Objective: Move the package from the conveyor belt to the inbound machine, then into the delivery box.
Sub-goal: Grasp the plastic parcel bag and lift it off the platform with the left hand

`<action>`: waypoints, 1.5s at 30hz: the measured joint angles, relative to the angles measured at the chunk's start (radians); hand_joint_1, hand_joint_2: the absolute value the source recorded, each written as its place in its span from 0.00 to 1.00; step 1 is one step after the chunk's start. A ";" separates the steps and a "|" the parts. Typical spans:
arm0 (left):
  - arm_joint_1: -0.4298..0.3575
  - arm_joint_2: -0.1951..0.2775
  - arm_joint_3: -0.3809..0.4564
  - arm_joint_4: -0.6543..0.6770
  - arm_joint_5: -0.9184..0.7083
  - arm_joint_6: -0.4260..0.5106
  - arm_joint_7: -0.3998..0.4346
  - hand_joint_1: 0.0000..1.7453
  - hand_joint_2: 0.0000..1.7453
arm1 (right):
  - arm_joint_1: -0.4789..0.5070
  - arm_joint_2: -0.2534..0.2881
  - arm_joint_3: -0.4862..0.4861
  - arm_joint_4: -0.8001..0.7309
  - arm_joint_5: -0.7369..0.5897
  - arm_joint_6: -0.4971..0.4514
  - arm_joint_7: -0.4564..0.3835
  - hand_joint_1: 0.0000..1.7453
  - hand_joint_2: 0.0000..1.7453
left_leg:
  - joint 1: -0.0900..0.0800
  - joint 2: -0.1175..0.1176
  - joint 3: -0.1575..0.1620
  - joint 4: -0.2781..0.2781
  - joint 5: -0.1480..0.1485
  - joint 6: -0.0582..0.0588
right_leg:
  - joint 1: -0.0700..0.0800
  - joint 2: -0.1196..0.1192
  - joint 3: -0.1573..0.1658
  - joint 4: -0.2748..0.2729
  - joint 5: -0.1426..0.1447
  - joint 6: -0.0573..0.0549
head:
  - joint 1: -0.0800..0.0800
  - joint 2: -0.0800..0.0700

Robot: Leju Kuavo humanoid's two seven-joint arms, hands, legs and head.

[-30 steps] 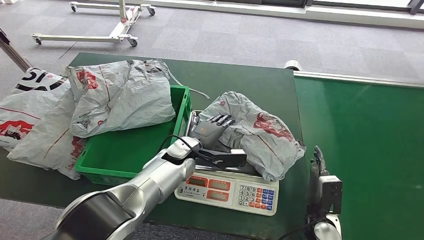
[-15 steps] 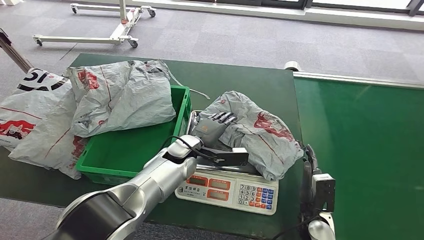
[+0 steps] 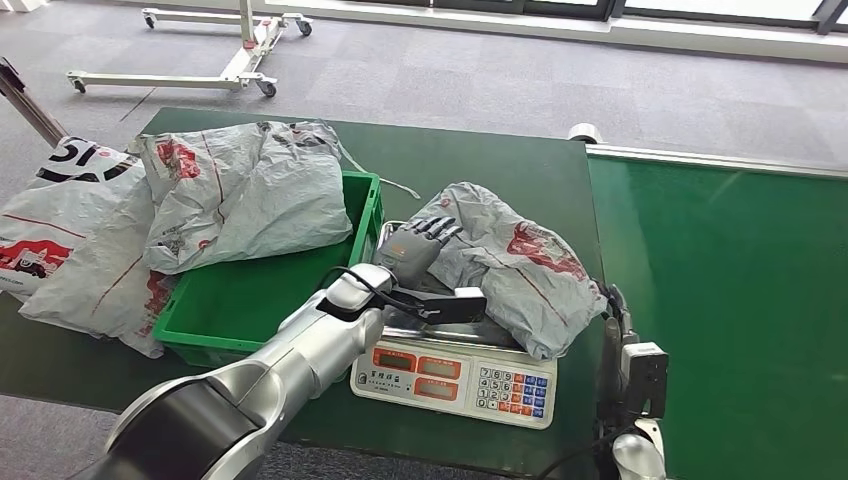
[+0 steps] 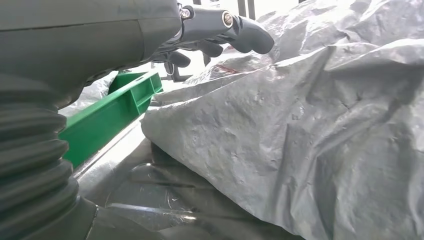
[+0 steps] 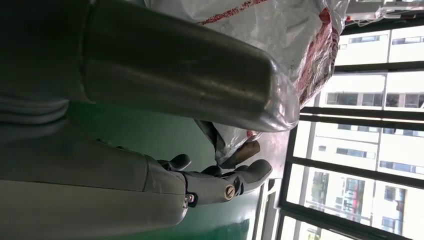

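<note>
While the crinkled grey plastic package (image 3: 510, 268) slumps over the scale (image 3: 455, 375), the left hand (image 3: 418, 248) rests spread, gripping nothing.
Right hand (image 5: 220, 182) beside the scale's steel edge, fingers loosely apart, empty.

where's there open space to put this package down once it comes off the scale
Free: the green bin's floor nearest the scale, and the green belt right of the package. Crowded: the bin's far end, under a grey bag, and the table left of it, with another bag.

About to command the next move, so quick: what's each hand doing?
Left hand: open, fingers over the package, holding nothing.
Right hand: open, empty.
</note>
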 joint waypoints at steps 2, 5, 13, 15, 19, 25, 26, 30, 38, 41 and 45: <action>-0.004 0.000 0.000 0.000 -0.004 -0.012 -0.001 0.75 1.00 | -0.003 0.001 0.000 0.003 -0.001 0.000 -0.001 0.00 0.00 | 0.000 0.000 0.000 0.000 0.000 0.000 | 0.000 0.000 0.000 0.000 0.000 0.000 | 0.000 0.000; -0.005 -0.001 0.000 0.001 -0.012 -0.033 -0.001 1.00 1.00 | -0.003 0.001 0.000 0.004 -0.002 0.000 -0.001 0.00 0.00 | 0.000 0.000 0.000 0.000 0.000 0.000 | 0.000 0.000 0.000 0.000 0.000 0.000 | 0.000 0.000; -0.001 -0.002 0.000 0.003 -0.026 -0.038 -0.002 1.00 1.00 | -0.003 0.004 0.000 0.004 -0.002 0.000 0.000 0.00 0.00 | 0.000 0.000 -0.002 0.000 0.001 0.000 | 0.000 0.000 -0.003 0.000 0.001 0.000 | 0.000 0.000; -0.001 -0.003 0.000 0.003 -0.029 -0.036 -0.003 1.00 1.00 | -0.003 0.006 0.000 0.004 0.000 0.000 0.001 0.00 0.00 | 0.000 0.000 -0.002 0.000 0.000 0.000 | 0.000 0.000 -0.003 0.000 0.001 0.000 | 0.000 0.000; -0.001 -0.004 0.000 0.003 -0.034 -0.035 -0.003 1.00 1.00 | -0.003 0.009 0.000 0.004 0.005 0.002 0.002 0.00 0.00 | 0.000 0.000 -0.003 0.000 0.000 0.000 | 0.000 0.000 -0.004 0.000 0.000 0.000 | 0.000 0.000; -0.001 -0.003 0.000 0.004 -0.039 -0.036 0.000 1.00 1.00 | -0.003 0.011 0.000 0.004 0.005 0.007 0.002 0.00 0.00 | 0.000 0.000 -0.003 0.000 0.000 0.000 | 0.000 0.000 -0.004 0.000 0.000 0.000 | 0.000 0.000; -0.001 -0.002 0.000 0.004 -0.039 -0.037 0.000 1.00 1.00 | -0.003 0.012 0.000 0.004 0.006 0.007 0.002 0.00 0.00 | 0.000 0.000 -0.003 0.000 0.000 0.000 | 0.000 0.000 -0.004 0.000 0.000 0.000 | 0.000 0.000; -0.001 -0.001 0.000 0.004 -0.039 -0.037 0.000 1.00 1.00 | -0.003 0.013 0.000 0.004 0.006 0.008 0.002 0.00 0.00 | 0.000 0.000 -0.003 0.000 0.000 0.000 | 0.000 0.000 -0.004 0.000 0.000 0.000 | 0.000 0.000; -0.001 0.002 0.000 0.005 -0.043 -0.036 0.002 0.99 1.00 | -0.004 0.015 0.000 0.005 0.004 0.015 -0.001 0.00 0.00 | 0.000 0.000 -0.004 0.000 0.000 0.000 | 0.000 0.000 -0.004 0.000 0.000 0.000 | 0.000 0.000; -0.003 0.005 0.001 0.005 -0.053 -0.006 -0.003 1.00 1.00 | -0.004 0.017 0.000 0.005 0.004 0.015 -0.001 0.00 0.00 | 0.000 0.000 -0.004 0.000 0.000 0.000 | 0.000 0.000 -0.004 0.000 0.000 0.000 | 0.000 0.000; -0.030 0.017 0.041 -0.007 0.023 0.103 -0.076 1.00 1.00 | -0.004 0.017 -0.001 0.005 -0.001 0.010 -0.002 0.00 0.00 | 0.000 0.000 -0.006 0.000 0.002 -0.001 | 0.001 0.000 -0.007 0.000 0.001 -0.001 | 0.000 0.000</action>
